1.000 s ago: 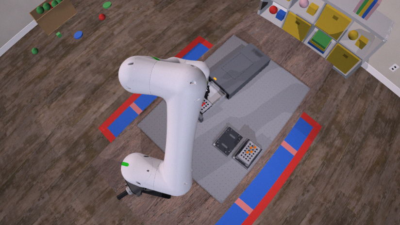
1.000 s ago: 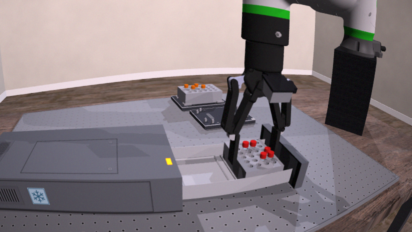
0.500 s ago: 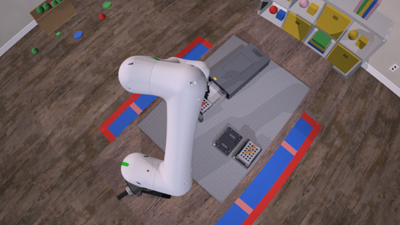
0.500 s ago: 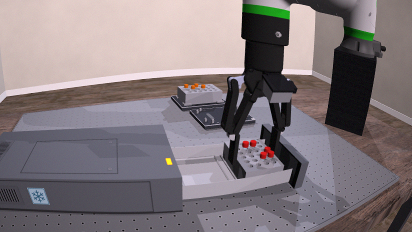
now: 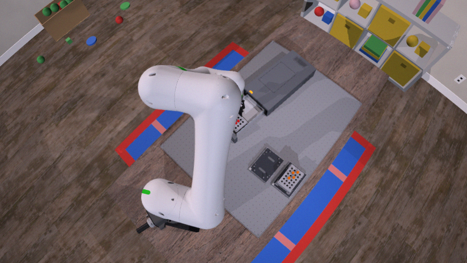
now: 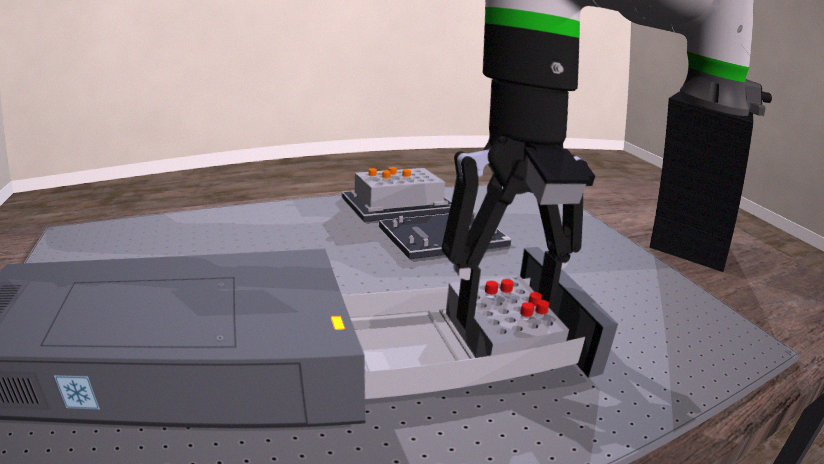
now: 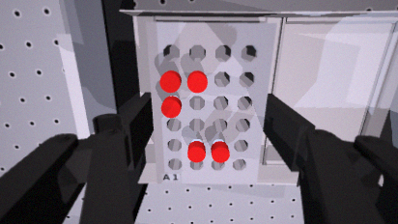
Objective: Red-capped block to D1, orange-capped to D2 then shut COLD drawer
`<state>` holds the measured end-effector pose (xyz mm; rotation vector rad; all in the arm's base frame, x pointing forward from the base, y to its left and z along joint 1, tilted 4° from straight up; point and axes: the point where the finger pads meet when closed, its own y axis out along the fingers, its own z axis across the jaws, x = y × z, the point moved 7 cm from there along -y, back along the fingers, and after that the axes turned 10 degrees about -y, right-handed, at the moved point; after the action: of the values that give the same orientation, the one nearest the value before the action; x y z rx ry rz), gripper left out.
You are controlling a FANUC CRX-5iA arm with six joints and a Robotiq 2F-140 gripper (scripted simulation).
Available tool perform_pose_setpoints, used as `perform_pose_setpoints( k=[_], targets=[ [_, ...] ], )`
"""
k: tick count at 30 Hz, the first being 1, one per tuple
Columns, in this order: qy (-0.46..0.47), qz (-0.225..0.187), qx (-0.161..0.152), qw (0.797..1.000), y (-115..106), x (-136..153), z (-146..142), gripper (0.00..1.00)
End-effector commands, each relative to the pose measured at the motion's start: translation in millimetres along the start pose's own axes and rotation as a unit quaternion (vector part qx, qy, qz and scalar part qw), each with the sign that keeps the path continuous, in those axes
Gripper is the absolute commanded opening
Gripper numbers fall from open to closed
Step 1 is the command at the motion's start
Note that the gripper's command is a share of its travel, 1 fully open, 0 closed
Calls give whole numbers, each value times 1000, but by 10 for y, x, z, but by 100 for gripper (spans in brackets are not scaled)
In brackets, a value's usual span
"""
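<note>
The cooler COLD (image 6: 167, 328) stands on the perforated deck with its drawer (image 6: 461, 345) pulled out and its yellow lamp (image 6: 337, 322) lit. The grey cooling block with red-capped tubes (image 6: 516, 317) sits in the drawer's outer end; the inner bay is empty. My gripper (image 6: 510, 311) reaches down from above and is shut on this block, one finger on each long side, as the wrist view shows (image 7: 210, 127). The red caps (image 7: 184, 82) stand upright in their bores. The orange-capped block (image 6: 397, 187) sits flat on slot D2. Slot D1 (image 6: 441, 233) is a bare black plate.
The arm's black base column (image 6: 700, 178) stands right of the deck. The arm's white links (image 5: 202, 130) hide most of the drawer in the top view. Blue-and-red floor strips (image 5: 313, 202) flank the deck. A shelf with boxes (image 5: 385, 32) stands far off.
</note>
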<state>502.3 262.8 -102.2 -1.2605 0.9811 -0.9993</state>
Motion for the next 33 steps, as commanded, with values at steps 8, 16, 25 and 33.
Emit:
perform_pose_setpoints(
  k=[8, 16, 25, 33],
  targets=[
    [0, 0, 1, 1000, -42, -2, 9, 10],
    [0, 0, 1, 1000, -62, -2, 9, 10],
    [0, 0, 1, 1000, -92, -2, 9, 10],
    [0, 0, 1, 1000, -135, -2, 9, 10]
  ],
)
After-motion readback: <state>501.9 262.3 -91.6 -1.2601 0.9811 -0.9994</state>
